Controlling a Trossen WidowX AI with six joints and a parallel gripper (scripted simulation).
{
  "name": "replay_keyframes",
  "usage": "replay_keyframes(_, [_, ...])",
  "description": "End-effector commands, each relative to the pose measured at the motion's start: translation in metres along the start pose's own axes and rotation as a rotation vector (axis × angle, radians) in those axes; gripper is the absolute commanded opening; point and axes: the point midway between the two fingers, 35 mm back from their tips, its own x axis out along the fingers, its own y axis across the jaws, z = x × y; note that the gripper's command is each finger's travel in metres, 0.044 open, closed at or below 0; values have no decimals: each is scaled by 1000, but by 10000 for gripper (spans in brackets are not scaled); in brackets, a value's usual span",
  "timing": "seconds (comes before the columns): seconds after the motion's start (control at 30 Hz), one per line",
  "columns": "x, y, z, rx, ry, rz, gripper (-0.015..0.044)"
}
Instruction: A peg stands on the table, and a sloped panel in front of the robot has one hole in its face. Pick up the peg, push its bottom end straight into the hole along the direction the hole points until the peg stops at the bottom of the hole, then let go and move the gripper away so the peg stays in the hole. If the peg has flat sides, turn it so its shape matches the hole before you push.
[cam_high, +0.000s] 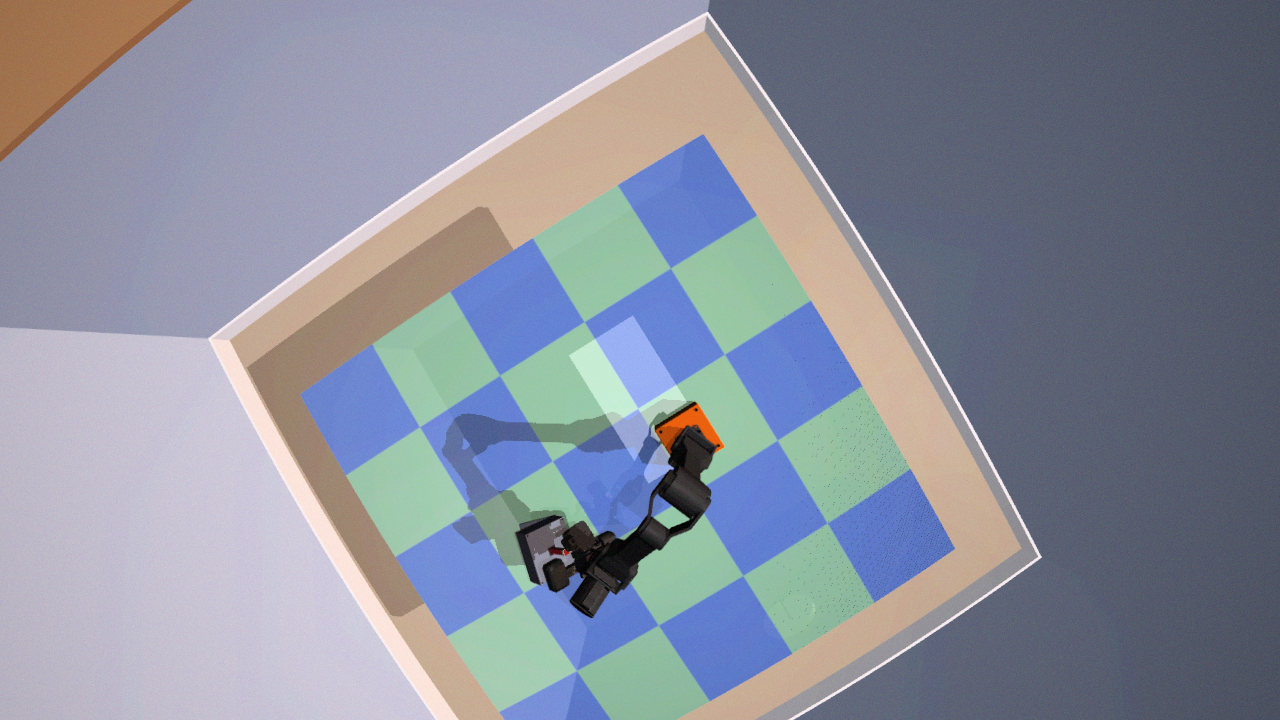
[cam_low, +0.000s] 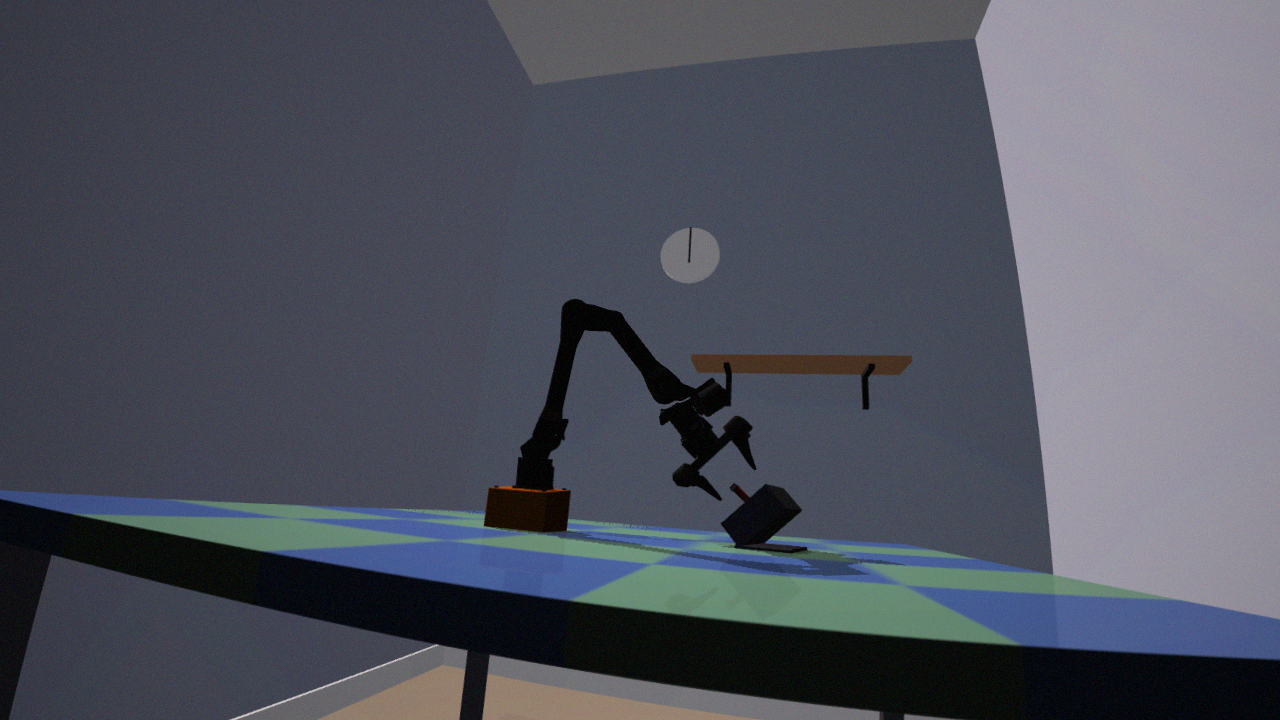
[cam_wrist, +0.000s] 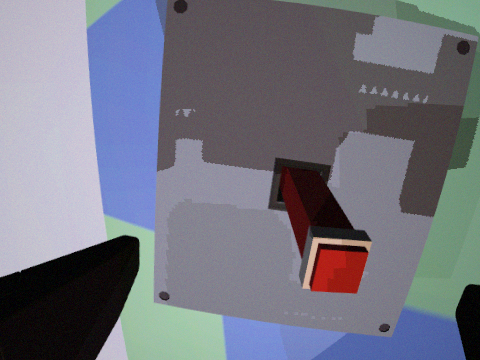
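Note:
The red square peg (cam_high: 560, 551) (cam_low: 739, 492) (cam_wrist: 324, 200) has its bottom end in the square hole (cam_wrist: 274, 192) of the grey sloped panel (cam_high: 537, 540) (cam_low: 762, 517) (cam_wrist: 225, 125). Most of its shaft appears to stand out of the face, with a dark and pale band near its red top. Dark gaps show inside the hole beside the shaft; its depth is hidden. My gripper (cam_high: 566, 555) (cam_low: 737, 483) (cam_wrist: 304, 279) is open and empty. Its fingers stand wide apart on either side of the peg, around its top end, without touching it.
The panel block rests on a thin dark base plate (cam_low: 784, 548) on the blue and green checkered table (cam_low: 402, 559). The orange robot base (cam_high: 689, 425) (cam_low: 526, 510) stands at the foot of the arm. A wall shelf (cam_low: 801, 364) is in the background.

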Motion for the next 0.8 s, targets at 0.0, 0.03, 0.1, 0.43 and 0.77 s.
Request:
replay_keyframes(0.0, [-7,2,0,6,-2,7,440])
replay_keyframes(0.03, [-9,2,0,6,-2,7,440])
replay_keyframes(0.1, [-12,2,0,5,-1,7,440])
replay_keyframes(0.43, [-27,2,-2,4,0,5,440])
replay_keyframes(0.77, [-43,1,-3,3,2,3,440])
